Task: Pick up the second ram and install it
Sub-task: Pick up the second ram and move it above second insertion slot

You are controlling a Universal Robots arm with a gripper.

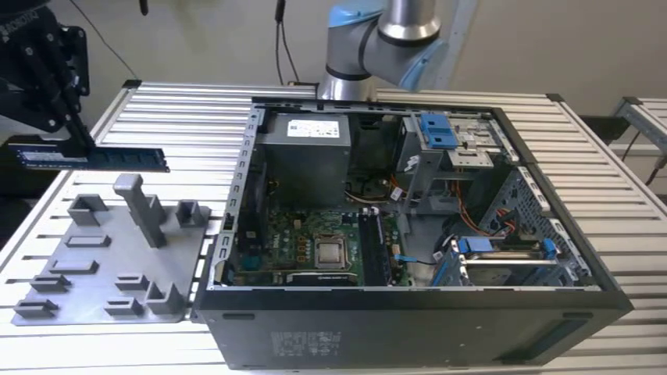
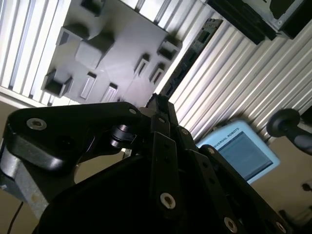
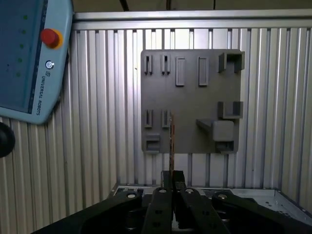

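In the exterior view my gripper hangs above the table at the far left, shut on the second ram. The bluish-green stick lies level, high above the grey tray and well to the left of the open computer case. In the first wrist view the ram shows edge-on, reaching out from the closed fingers over the tray. The second wrist view shows the ram running away from the gripper beside the tray. The motherboard with its long black slots lies inside the case.
The case stands open on a ribbed metal table, with the power supply at the back and blue drive brackets to the exterior view's right. A teach pendant lies on the table. The tray has several upright blocks.
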